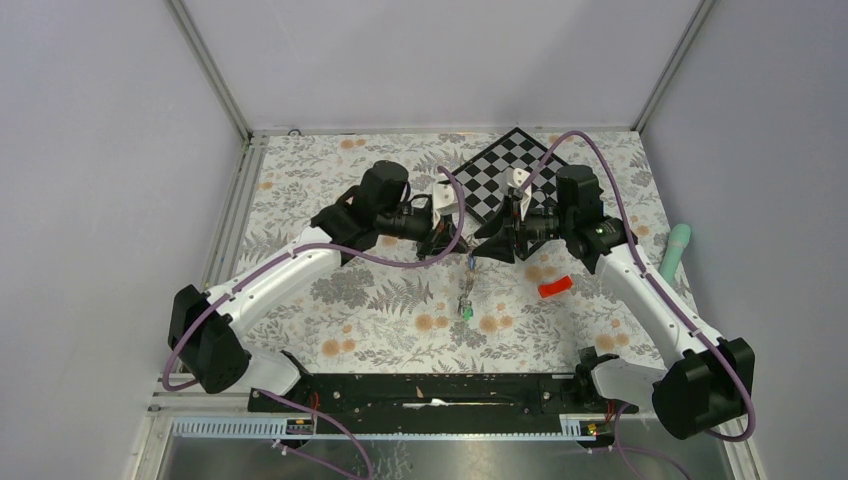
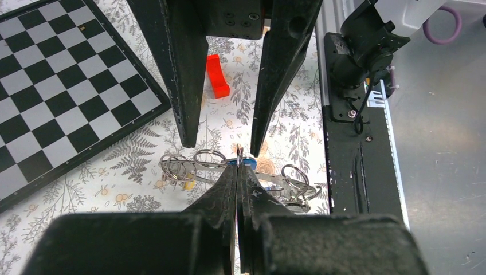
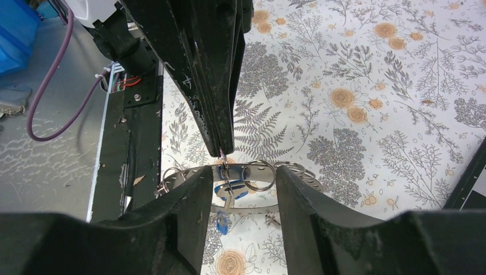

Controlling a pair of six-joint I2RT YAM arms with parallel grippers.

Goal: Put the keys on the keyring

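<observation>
My left gripper (image 2: 239,167) is shut, pinching a small split ring (image 2: 239,153) at its tips. From that ring hangs a key with a blue tag (image 3: 229,192). The keyring (image 3: 246,207) is a flat metal hoop with small holes, carrying several split rings (image 3: 258,175); it hangs above the table at the same spot. My right gripper (image 3: 245,172) faces the left one (image 3: 222,148), open, with one finger on each side of the blue key and nothing gripped. In the top view the bunch dangles below both grippers, with a green tag (image 1: 467,313) lowest.
A red oblong block (image 1: 555,288) lies on the floral cloth right of the bunch. The chequered board (image 1: 510,175) sits at the back centre. A teal object (image 1: 676,250) lies at the right edge. The black base rail (image 1: 430,395) runs along the near edge.
</observation>
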